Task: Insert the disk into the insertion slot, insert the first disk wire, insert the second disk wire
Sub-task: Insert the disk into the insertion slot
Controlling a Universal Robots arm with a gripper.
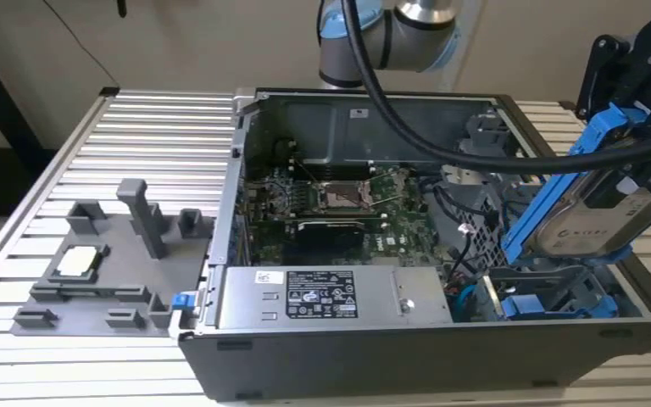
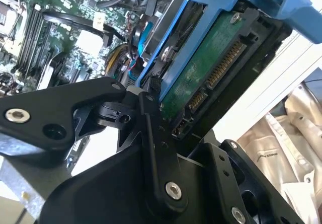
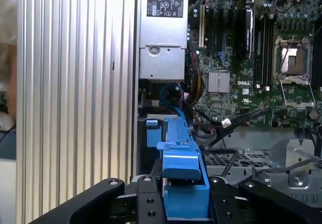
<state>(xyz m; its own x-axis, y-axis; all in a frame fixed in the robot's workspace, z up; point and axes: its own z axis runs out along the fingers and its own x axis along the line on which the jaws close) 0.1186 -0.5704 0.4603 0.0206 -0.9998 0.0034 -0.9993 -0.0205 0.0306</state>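
Observation:
In the exterior view my gripper (image 1: 629, 114) is shut on the disk (image 1: 583, 222), a silver drive clipped in a bright blue carrier frame (image 1: 546, 199). It hangs tilted, upper end in the fingers, over the exterior view's right end of the open computer case. Just under its lower end is the insertion slot (image 1: 552, 298), a bay with blue rails. In the second wrist view the disk's green board and connectors (image 2: 211, 68) show between the black fingers (image 2: 151, 128). The first wrist view looks along the carrier's edge (image 3: 182, 166) down toward the bay. A blue cable (image 3: 171, 90) lies coiled beside the bay.
A grey power-supply box with a white sticker (image 1: 325, 297) lines the case's front wall, with the motherboard (image 1: 337, 203) behind it. A grey fixture plate (image 1: 99, 271) with upright posts lies on the slatted aluminium table (image 1: 65, 153). A thick black hose (image 1: 439, 140) crosses above the case.

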